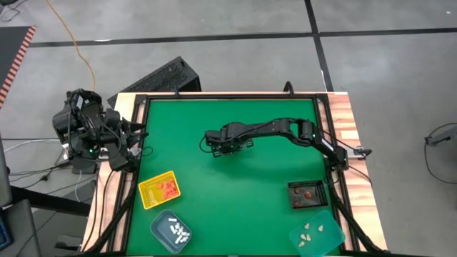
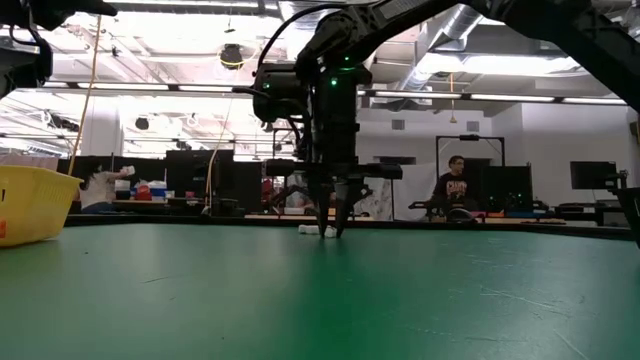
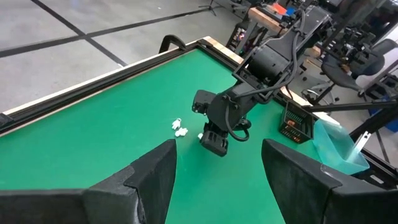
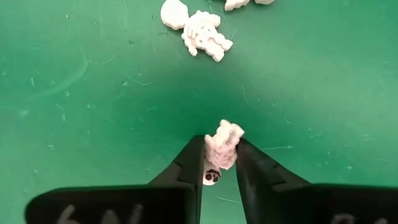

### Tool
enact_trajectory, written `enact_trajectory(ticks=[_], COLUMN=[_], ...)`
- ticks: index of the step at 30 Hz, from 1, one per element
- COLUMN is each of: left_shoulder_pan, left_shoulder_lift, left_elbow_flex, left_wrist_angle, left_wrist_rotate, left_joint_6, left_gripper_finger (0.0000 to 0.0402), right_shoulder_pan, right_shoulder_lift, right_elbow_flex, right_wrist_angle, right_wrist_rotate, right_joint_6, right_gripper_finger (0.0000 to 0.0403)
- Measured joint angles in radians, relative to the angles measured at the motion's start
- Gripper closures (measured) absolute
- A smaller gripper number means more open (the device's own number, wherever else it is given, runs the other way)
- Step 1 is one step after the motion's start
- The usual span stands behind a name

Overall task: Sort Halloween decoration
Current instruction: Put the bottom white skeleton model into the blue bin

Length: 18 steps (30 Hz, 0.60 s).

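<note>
Halloween decoration, a tiny cream skeleton trinket (image 4: 222,148), sat pinched between our right gripper (image 4: 220,167)'s nearly closed dark fingers, its long axis running out past the tips, so we judged a straight lift would suit. Just beyond lay a second white skeleton piece (image 4: 198,30) on the green felt table (image 1: 235,185). Our left gripper (image 3: 214,174) waited partly open and empty, well off at the table's edge. Further out stood the teal tray (image 1: 318,232), black tray (image 1: 308,194) and yellow basket (image 1: 160,189).
</note>
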Motion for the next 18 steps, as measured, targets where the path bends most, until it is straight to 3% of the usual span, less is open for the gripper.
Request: enact_trajectory(ticks=[18], left_shoulder_pan=[0.000], left_shoulder_lift=[0.000], left_elbow_flex=[0.000], left_wrist_angle=[0.000], left_wrist_rotate=[0.001], left_joint_6=[0.001], left_gripper_finger=[0.0176], right_shoulder_pan=[0.034], right_shoulder_lift=[0.008], right_elbow_flex=[0.092], right_wrist_angle=[-0.004], right_wrist_rotate=[-0.011], right_joint_6=[-0.077], right_gripper_finger=[0.0386])
